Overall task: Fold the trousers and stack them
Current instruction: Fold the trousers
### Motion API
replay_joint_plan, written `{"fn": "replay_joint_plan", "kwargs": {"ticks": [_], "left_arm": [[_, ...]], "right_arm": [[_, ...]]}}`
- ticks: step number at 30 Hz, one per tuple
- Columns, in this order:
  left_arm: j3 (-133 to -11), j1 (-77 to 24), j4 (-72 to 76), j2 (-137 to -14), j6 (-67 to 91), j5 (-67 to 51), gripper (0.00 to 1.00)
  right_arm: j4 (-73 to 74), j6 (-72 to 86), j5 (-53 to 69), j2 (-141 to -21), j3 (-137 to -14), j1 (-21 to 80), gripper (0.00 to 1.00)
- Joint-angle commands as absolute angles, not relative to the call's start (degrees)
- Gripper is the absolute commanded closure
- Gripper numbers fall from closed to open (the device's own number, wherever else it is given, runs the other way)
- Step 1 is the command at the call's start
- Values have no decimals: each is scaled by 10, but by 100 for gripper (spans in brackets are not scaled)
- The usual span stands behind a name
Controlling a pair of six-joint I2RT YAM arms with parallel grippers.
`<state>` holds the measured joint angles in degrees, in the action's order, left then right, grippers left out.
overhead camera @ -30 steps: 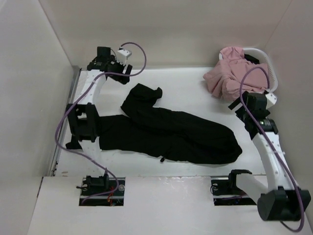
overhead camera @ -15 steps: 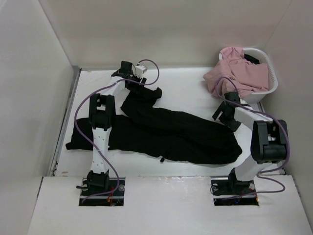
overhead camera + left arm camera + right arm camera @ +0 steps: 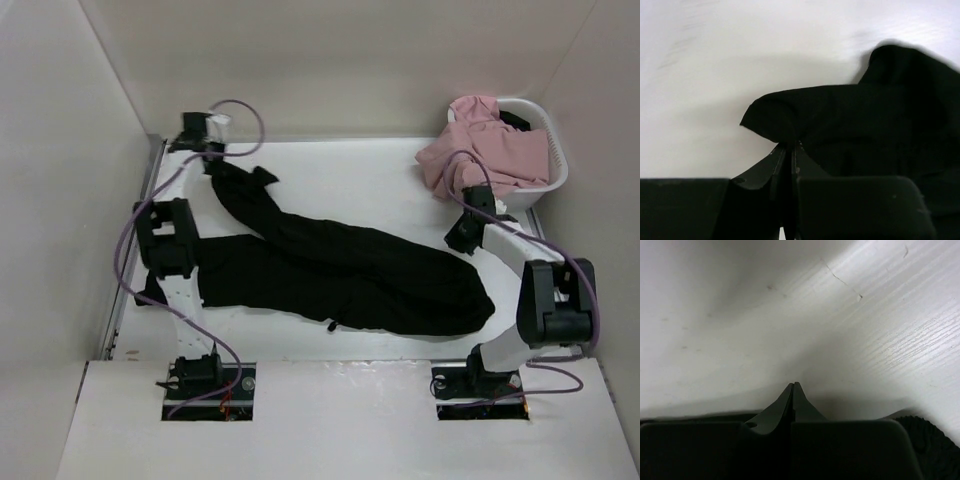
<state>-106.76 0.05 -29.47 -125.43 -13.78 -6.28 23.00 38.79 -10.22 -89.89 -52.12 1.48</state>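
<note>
- Soft, matte black trousers (image 3: 350, 275) lie crumpled across the white, faintly grained surface (image 3: 370, 175).
- Left gripper (image 3: 790, 147): jaws pinch a trouser leg's limp edge, far left.
- Right gripper (image 3: 793, 386): jaws pressed together above the surface.

The black soft-fabric trousers (image 3: 350, 270) lie across the middle of the white table (image 3: 370, 175), 1 leg reaching toward the far-left corner. At the far right, pink garments (image 3: 478, 150) sit in a white plastic basket (image 3: 556, 170).

Reaches left arm (image 3: 183, 298) toward the far-left corner, with left gripper (image 3: 790, 146) pinched closed on a fold of the trousers (image 3: 865, 125). Folds right arm (image 3: 512, 242) at the elbow, with right gripper (image 3: 793, 386) closed, empty, tips low.
</note>
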Motion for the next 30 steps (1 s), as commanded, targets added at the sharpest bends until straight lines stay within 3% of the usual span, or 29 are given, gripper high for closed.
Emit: {"fn": "replay_joint_plan", "kwargs": {"ticks": [1, 9, 12, 15, 17, 18, 19, 23, 30], "left_arm": [[-1089, 105, -318, -1143, -96, -2, 98], [-987, 192, -422, -1078, -91, -26, 91], [-925, 196, -426, -1078, -102, -52, 70], [-896, 201, -416, -1085, -107, -58, 47], [-899, 213, -410, -1089, -102, -55, 42], [-904, 220, -409, -1088, -100, -54, 40], [-910, 225, -409, -1086, -99, -54, 39], [-929, 240, -404, -1069, -101, -44, 38], [-923, 254, -397, -1053, -103, -40, 38]], "right_arm": [[185, 383, -91, -826, -532, 11, 100], [190, 376, -89, -758, -548, 10, 98], [193, 369, -65, -788, -532, 8, 61], [164, 374, -36, -821, -525, 29, 35], [137, 367, -20, -845, -535, 71, 19], [135, 363, -18, -860, -547, 92, 7], [146, 366, -23, -875, -558, 108, 2], [214, 432, -95, -898, -550, 125, 0], [288, 555, -158, -824, -484, 144, 0]]}}
